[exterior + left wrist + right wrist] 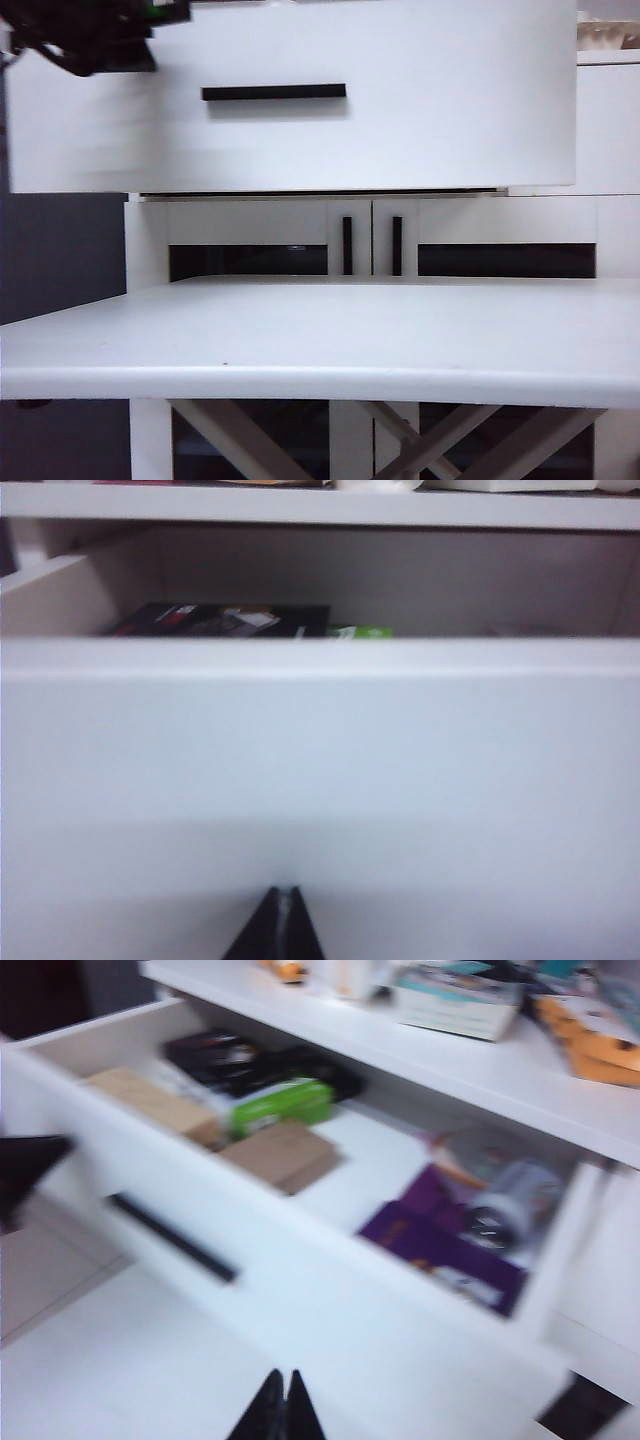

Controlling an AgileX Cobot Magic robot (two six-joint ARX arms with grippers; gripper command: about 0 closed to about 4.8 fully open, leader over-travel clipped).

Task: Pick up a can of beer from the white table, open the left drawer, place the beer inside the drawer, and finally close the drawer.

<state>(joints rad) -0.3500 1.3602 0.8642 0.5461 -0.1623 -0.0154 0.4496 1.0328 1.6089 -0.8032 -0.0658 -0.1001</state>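
The left drawer (420, 120) stands pulled out, its white front and black bar handle (273, 92) filling the upper exterior view above the white table (320, 340). In the right wrist view the can of beer (505, 1205), silver and blurred, lies on its side on a purple packet (440, 1245) at one end of the open drawer (300, 1290). My left gripper (287, 892) is shut and empty, its tips close to the drawer front (320, 760). My left arm (95, 40) shows at the drawer's upper left corner. My right gripper (284, 1376) is shut and empty, over the drawer front.
The drawer also holds brown boxes (280, 1152), a green pack (282, 1103) and dark packets (215, 1052). Books and clutter (460, 1000) lie on the cabinet top above it. Below the drawer are cabinet doors with vertical black handles (347, 245).
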